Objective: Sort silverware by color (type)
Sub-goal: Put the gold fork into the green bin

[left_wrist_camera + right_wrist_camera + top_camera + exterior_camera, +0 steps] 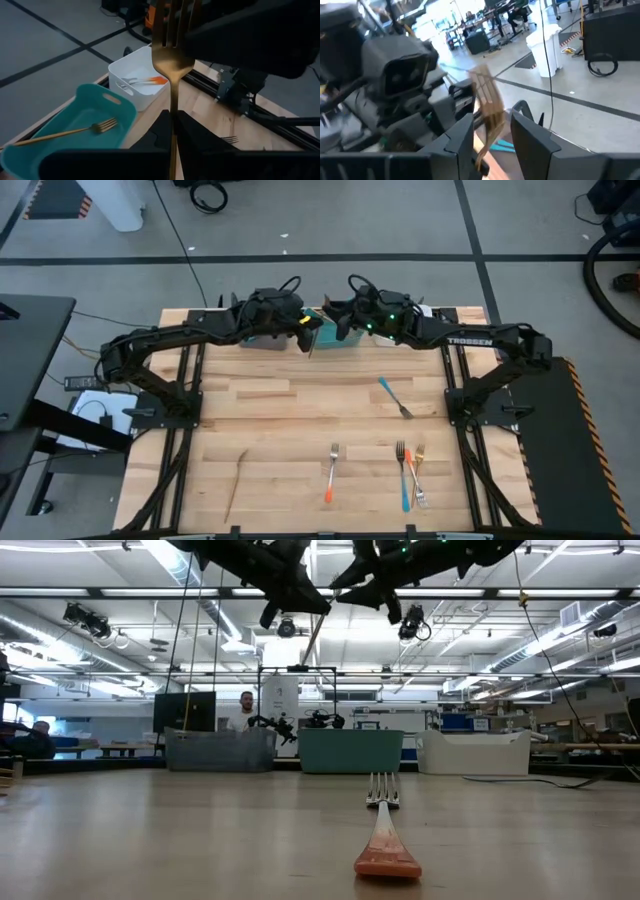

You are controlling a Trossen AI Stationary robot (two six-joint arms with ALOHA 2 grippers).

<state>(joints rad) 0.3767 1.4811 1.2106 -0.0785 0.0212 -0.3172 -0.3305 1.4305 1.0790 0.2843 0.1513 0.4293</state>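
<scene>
My left gripper (172, 125) is shut on a gold fork (172, 55) above the bins at the table's far edge (312, 340). My right gripper (492, 135) is open and faces the left one. The fork's blurred head (487, 102) shows between its fingers; I cannot tell whether they touch it. A second gold fork (75, 131) lies in the teal bin (100, 107). An orange-handled utensil (150, 80) lies in the white bin (135, 75). Several forks lie flat on the table: blue (395, 395), orange (331, 475), a cluster (412, 475) and a tan one (235, 485). My left gripper pinches the gold fork's handle (173, 112) between its two fingers. The fork runs down between the fingers, with its head (172, 45) above them. It is lifted clear of the table and slants below the gripper in the low view (313, 635).
A grey bin (220, 750), the teal bin (350, 750) and the white bin (470, 752) stand in a row along the far edge. An orange-handled fork (385, 840) lies close to the low camera. Bare wood (280, 400) lies mid-table. People sit in the room behind.
</scene>
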